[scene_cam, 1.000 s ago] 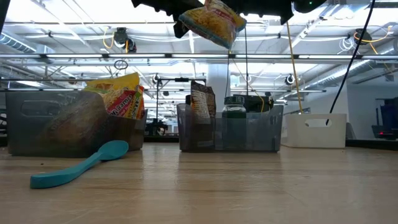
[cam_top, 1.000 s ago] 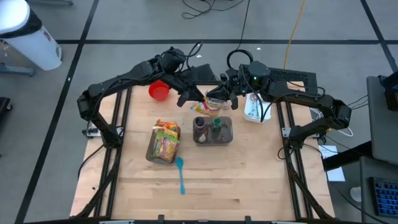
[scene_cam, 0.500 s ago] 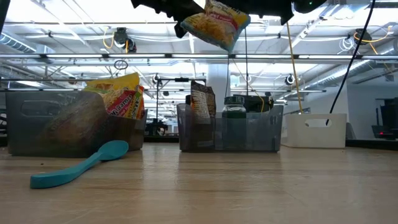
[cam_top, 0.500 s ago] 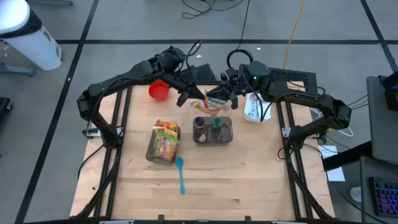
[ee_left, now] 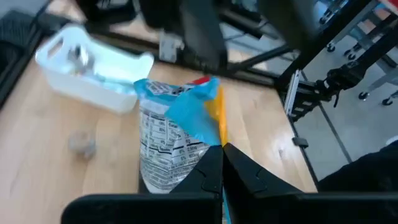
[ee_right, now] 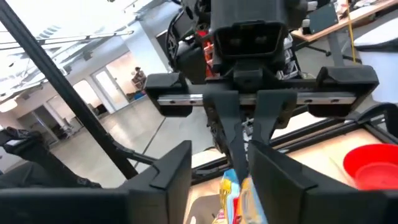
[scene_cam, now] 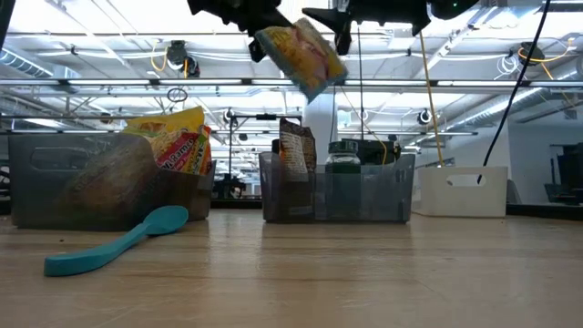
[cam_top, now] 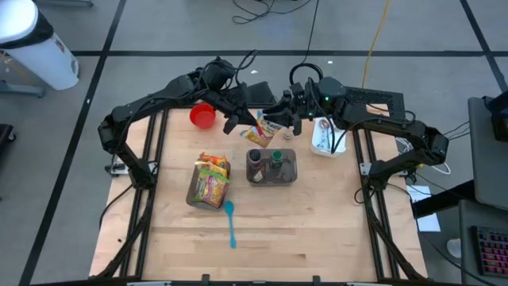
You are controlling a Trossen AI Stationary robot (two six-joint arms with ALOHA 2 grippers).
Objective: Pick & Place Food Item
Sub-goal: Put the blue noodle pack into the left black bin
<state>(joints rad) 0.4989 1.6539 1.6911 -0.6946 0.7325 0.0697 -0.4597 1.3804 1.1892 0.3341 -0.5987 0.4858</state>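
Observation:
A yellow food packet (scene_cam: 301, 55) hangs high above the table's far middle, over the clear bin (cam_top: 272, 167). My left gripper (scene_cam: 258, 27) is shut on it. The left wrist view shows the packet's printed back and blue end (ee_left: 177, 134) just past the shut fingers. My right gripper (ee_right: 221, 155) faces the left one from the table's right. It is open, with its fingers on either side of the packet (ee_right: 239, 193) and not touching it. My left gripper pinches the packet between its two fingers at the blue and yellow end seam (ee_left: 214, 127). The fingers (ee_right: 239, 146) slant down from the table's left. The packet hangs tilted below them, its free end lower, clear of the bin and table.
A second clear bin (cam_top: 208, 181) with bright packets stands left of centre. A teal spoon (cam_top: 230, 222) lies in front of it. A red bowl (cam_top: 203, 116) sits at the far left and a white tray (cam_top: 324, 137) at the far right. The near half of the table is bare wood.
My right gripper has opened and let go of the packet. The packet, which lay nearly level between both grippers, has swung its free end down. It now hangs tilted from my left gripper alone.

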